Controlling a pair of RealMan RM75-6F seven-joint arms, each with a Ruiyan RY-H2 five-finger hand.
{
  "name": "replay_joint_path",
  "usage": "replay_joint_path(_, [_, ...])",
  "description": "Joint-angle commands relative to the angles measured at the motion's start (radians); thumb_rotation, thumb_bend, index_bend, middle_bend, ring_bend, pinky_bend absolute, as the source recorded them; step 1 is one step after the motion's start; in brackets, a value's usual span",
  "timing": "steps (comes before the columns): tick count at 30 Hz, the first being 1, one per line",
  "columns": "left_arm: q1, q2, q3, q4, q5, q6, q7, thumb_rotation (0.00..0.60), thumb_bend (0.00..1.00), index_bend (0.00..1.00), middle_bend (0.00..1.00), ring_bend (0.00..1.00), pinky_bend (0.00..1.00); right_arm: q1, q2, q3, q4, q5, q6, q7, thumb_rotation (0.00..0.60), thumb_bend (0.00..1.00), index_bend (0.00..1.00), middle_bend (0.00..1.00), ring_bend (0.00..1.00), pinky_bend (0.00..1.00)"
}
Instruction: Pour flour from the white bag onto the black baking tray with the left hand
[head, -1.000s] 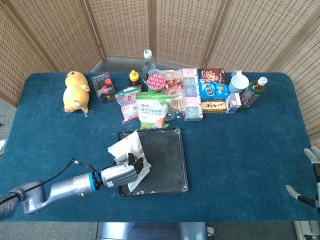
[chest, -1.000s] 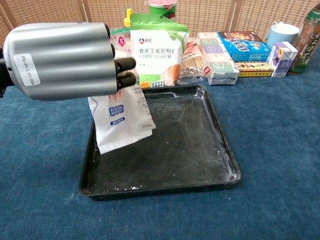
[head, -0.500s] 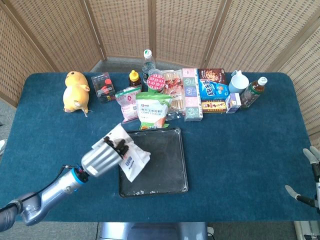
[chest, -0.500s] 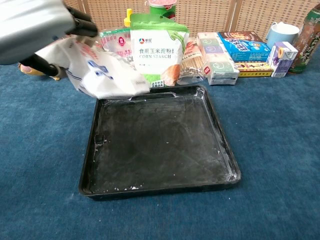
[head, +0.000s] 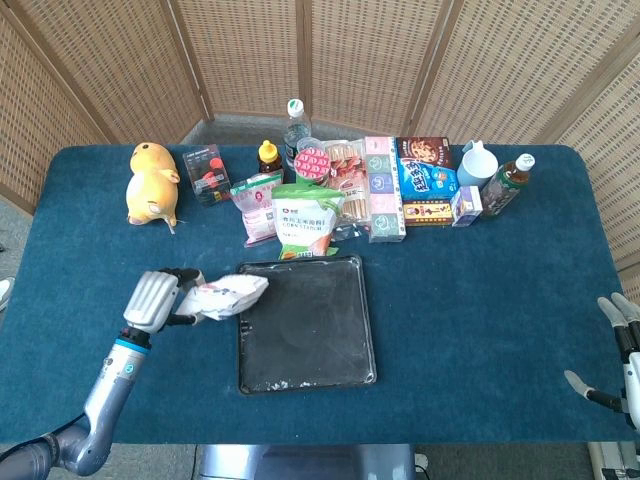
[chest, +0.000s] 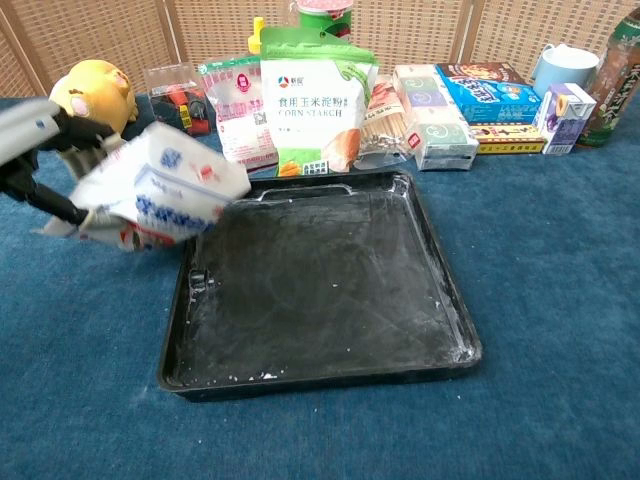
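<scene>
My left hand grips the white flour bag just left of the black baking tray. The bag lies tilted almost on its side, one end over the tray's left rim. The tray's floor carries a thin white dusting and small crumbs of flour along its near edge. My right hand shows at the far right edge of the head view, fingers spread and holding nothing, well away from the tray.
A corn starch pouch stands right behind the tray. Behind it runs a row of snack boxes, bottles, a pale blue cup and a pink packet. A yellow plush toy sits at the back left.
My left hand has swung left and back off the tray, carrying the bag with it; the bag has gone from hanging over the tray to lying tilted at its left rim.
</scene>
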Motion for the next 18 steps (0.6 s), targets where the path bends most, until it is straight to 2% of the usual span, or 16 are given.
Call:
replay_joint_path(1, [0.025,0.023,0.024,-0.059,-0.004,0.018,-0.049,0.568,0.07,0.01,0.00,0.00,0.06,-0.001,0.002,0.001,0.000,0.001,0.003,0.005,0.600,0.02,0.01,0.00,0.00,0.00])
replay_joint_path(4, [0.047,0.052,0.038,-0.096,0.037,0.071,-0.070,0.564,0.00,0.00,0.00,0.00,0.06,-0.002,0.004,0.001,0.001,0.001,0.003,0.009,0.600,0.02,0.01,0.00,0.00,0.00])
replay_joint_path(9, [0.090,0.120,0.074,-0.140,0.090,0.143,-0.096,0.559,0.00,0.00,0.00,0.00,0.05,-0.003,0.006,-0.001,-0.002,-0.006,0.007,0.010,0.600,0.02,0.01,0.00,0.00,0.00])
replay_joint_path(14, [0.140,0.232,0.103,-0.185,0.152,0.236,-0.134,0.561,0.00,0.00,0.00,0.00,0.05,-0.005,0.007,-0.002,-0.005,-0.006,0.009,0.008,0.600,0.02,0.01,0.00,0.00,0.00])
replay_joint_path(18, [0.176,0.330,0.119,-0.215,0.149,0.267,-0.097,0.570,0.00,0.00,0.00,0.00,0.05,-0.005,0.006,-0.001,-0.006,-0.006,0.010,0.004,0.600,0.02,0.01,0.00,0.00,0.00])
